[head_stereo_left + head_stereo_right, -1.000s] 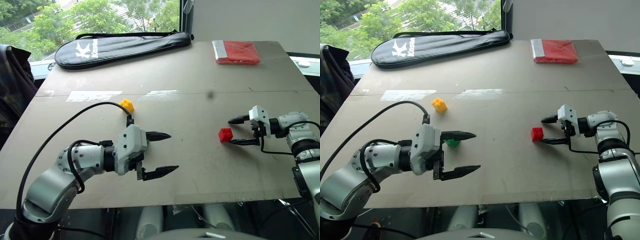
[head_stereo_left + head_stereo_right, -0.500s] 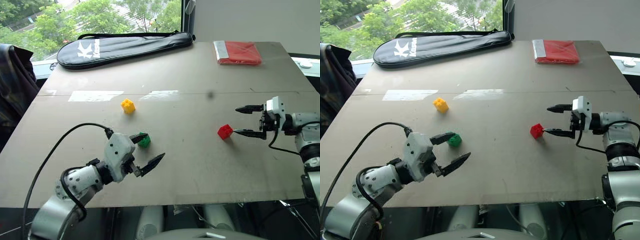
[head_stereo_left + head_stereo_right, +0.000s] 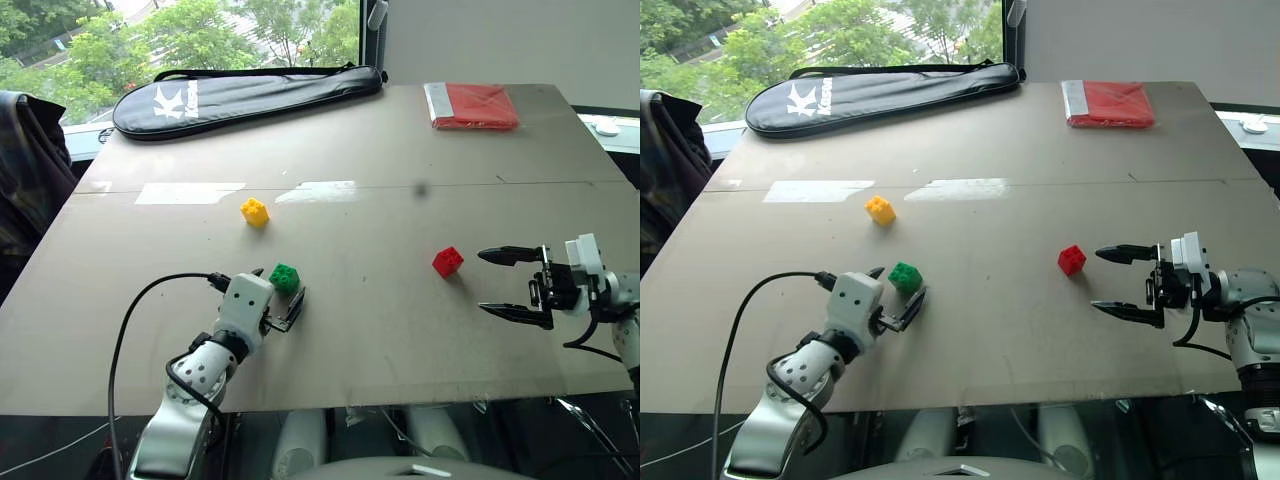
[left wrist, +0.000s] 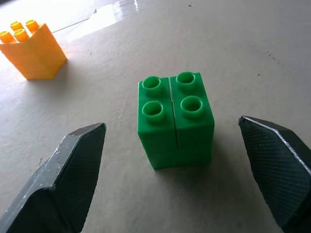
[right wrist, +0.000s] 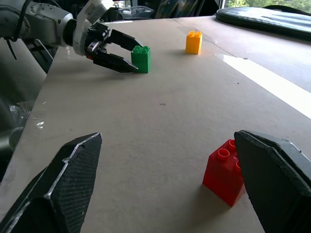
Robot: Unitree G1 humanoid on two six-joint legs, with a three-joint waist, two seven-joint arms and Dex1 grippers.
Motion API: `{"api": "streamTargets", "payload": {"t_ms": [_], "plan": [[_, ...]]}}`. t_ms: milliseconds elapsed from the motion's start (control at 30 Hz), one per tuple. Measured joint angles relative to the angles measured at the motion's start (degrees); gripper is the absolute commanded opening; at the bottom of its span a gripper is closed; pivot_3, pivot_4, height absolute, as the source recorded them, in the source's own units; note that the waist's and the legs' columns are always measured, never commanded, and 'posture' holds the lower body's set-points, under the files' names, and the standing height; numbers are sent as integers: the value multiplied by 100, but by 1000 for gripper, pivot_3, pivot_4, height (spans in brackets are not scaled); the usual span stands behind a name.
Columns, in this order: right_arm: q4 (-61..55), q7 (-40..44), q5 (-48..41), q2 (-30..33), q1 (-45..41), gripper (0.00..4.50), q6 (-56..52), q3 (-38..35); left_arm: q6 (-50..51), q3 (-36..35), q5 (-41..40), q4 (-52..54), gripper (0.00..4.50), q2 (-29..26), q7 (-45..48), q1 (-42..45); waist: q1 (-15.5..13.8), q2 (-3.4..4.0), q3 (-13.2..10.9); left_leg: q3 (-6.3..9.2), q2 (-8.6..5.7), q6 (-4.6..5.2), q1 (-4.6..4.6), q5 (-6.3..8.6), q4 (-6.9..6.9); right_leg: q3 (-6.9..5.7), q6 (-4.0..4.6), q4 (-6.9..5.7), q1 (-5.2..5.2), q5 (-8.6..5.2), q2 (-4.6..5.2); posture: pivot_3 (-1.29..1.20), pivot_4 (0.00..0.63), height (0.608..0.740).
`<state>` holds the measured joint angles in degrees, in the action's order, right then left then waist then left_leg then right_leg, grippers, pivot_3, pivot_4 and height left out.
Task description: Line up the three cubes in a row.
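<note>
the left gripper (image 3: 283, 297), jaws apart, brackets the green cube (image 3: 284, 277) at lower left to grasp it, the yellow cube (image 3: 254, 211) above, while the right gripper (image 3: 511, 284) gapes beside the red cube (image 3: 448, 261) at centre right.

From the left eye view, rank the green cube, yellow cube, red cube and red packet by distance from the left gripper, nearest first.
1. Green cube: between the open fingers of the left gripper.
2. Yellow cube: farther up the table, slightly left.
3. Red cube: off to the right, near the right gripper.
4. Red packet: at the far right corner of the table.
</note>
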<state>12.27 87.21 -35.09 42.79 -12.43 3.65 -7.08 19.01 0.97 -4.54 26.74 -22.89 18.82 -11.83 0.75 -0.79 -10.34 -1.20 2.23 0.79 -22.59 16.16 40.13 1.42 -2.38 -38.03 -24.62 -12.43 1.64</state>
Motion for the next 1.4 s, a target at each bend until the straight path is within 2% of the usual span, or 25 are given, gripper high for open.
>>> {"api": "streamTargets", "payload": {"t_ms": [167,267,333,367,433,700,933,1133,1300,1400], "plan": [[-300,-4,-94,1,76,4474,-151,-106,-110,11,-35,-384,4500,0,238,348,-10,0,0,2,1,0,-1,0,-1,-3,8,1,0,5,0,0,150,708],[-388,-21,-114,1,143,4500,-234,-190,-151,23,-95,-442,3700,-3,371,368,-15,0,1,1,0,0,-2,0,-1,-2,7,2,1,4,2,0,150,708],[-475,-47,-120,1,197,4500,-278,-241,-207,89,-137,-478,2988,-1,472,362,-14,0,1,0,0,0,-2,0,-1,-2,7,3,1,4,2,0,150,708],[-505,-70,-124,1,215,4500,-316,-256,-229,122,-141,-489,2280,0,502,360,-15,0,1,1,0,0,-2,0,-1,-2,7,2,1,4,2,0,150,708],[-581,-129,-127,0,276,4500,-347,-281,-284,140,-152,-511,1330,7,531,353,-10,0,1,2,2,0,-1,0,-1,-2,5,1,0,3,0,0,150,708],[-689,-525,8,0,327,4500,-501,-285,-519,128,-193,-690,1341,-61,701,401,-10,1,2,1,2,0,1,0,0,0,1,0,0,0,-3,0,150,708],[-600,-2031,956,-304,408,4500,-621,-243,-983,64,-734,-777,1341,-795,2002,466,-13,-3,2,-1,4,0,-10,0,-1,-2,6,2,-9,2,-2,0,150,708],[-977,-3049,1218,-855,690,4500,-1141,-61,-1125,-1,-1123,-856,1341,-1387,3023,905,-18,-1,3,4,4,0,-13,0,-1,-6,3,2,-11,-1,-4,0,150,708],[-1267,-3556,1363,-1166,1012,4500,-1288,139,-1431,78,-1117,-1398,1341,-1445,3492,1336,-10,-1,3,-5,3,0,-15,0,-1,1,1,7,-11,-1,-2,0,150,708],[-1295,-3502,1403,-1152,1157,4500,-1122,151,-1629,280,-1043,-1869,1341,-1313,3683,1742,-41,-2,2,0,1,0,-16,0,-1,-4,0,7,-11,-1,-3,0,150,708]]}}
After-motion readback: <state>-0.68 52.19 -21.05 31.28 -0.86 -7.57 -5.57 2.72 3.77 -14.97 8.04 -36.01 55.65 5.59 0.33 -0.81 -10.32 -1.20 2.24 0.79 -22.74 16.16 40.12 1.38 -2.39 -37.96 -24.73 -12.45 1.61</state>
